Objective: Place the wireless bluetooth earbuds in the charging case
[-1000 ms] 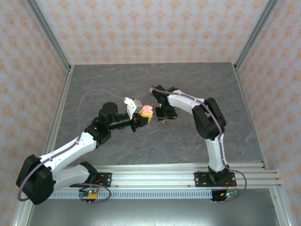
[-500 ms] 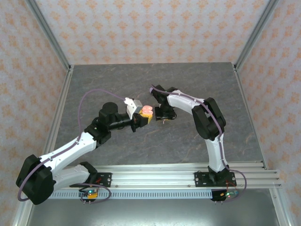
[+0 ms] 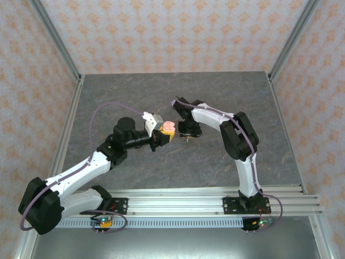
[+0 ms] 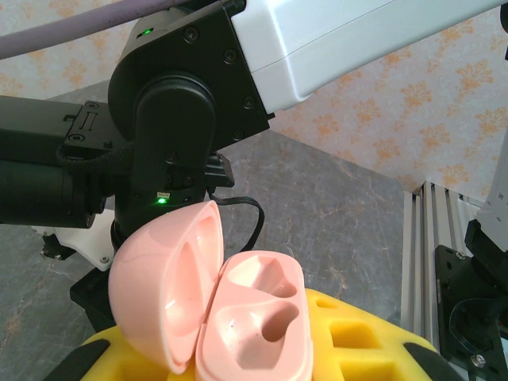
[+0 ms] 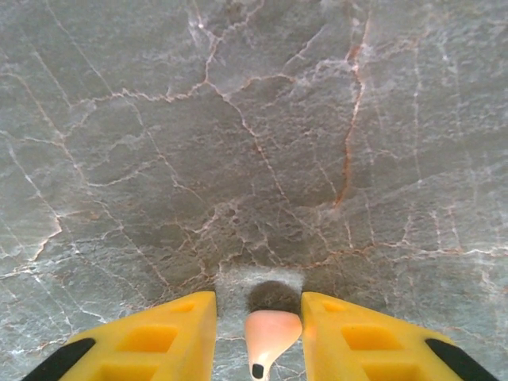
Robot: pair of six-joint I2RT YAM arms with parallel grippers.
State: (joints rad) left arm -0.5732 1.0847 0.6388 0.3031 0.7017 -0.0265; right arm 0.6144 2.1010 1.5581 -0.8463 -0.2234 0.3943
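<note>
From above, a grey, veined stone-look table sits between walls papered in peach florals. Near its middle, the left gripper clamps the pink charging case, with the right gripper just beside it.

At the left wrist, the glossy, rounded charging case stands open with two hollow wells, between yellow fingers.

At the right wrist, narrow yellow fingers stand open around a smooth pale-pink earbud above the table.
</note>
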